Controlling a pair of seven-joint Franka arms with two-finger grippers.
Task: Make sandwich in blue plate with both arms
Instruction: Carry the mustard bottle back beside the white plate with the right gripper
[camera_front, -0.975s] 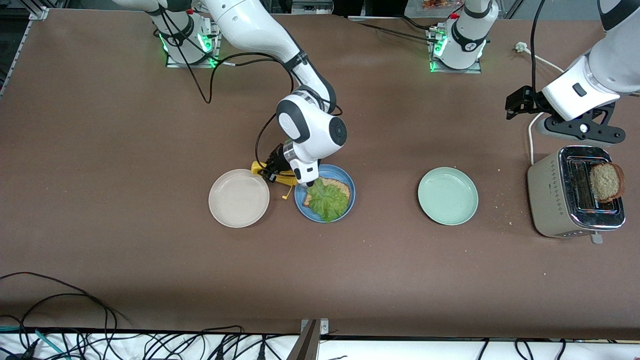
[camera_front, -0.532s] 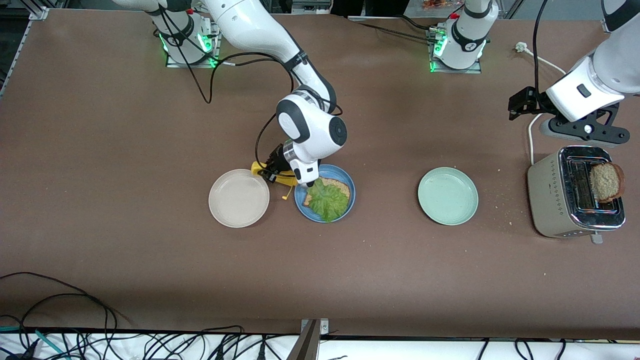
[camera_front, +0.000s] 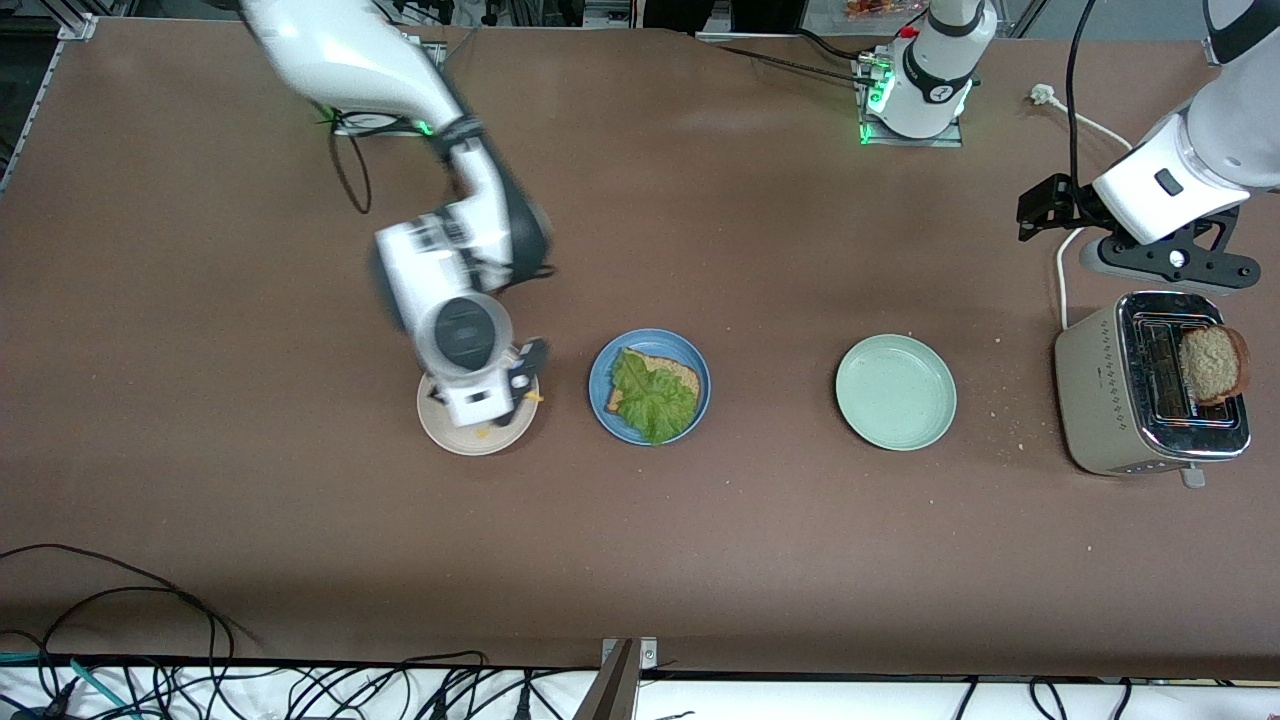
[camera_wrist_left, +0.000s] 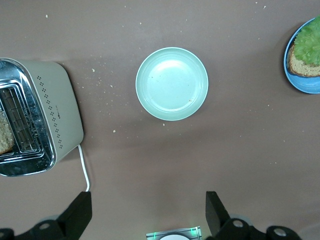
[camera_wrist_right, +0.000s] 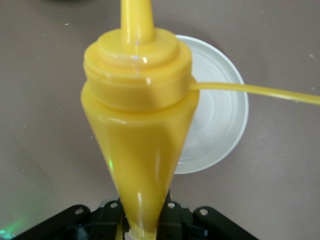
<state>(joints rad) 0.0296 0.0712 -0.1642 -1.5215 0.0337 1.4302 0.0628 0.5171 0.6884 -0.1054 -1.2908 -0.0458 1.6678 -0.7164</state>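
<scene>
Brown counter; toaster bread slice sits just below the left claw, fingers apart; right claw clamps a yellow bottle over the beige plate.

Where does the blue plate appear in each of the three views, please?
Front view: the blue plate lies mid-table between the beige-white plate and the mint-green plate, holding bread and lettuce.
Left wrist view: only part of it shows, cut by the picture's edge.
Right wrist view: not in it; the yellow squeeze bottle partly hides the beige-white plate.
Shared landmark: the mint-green plate, in the front and left wrist views.
</scene>
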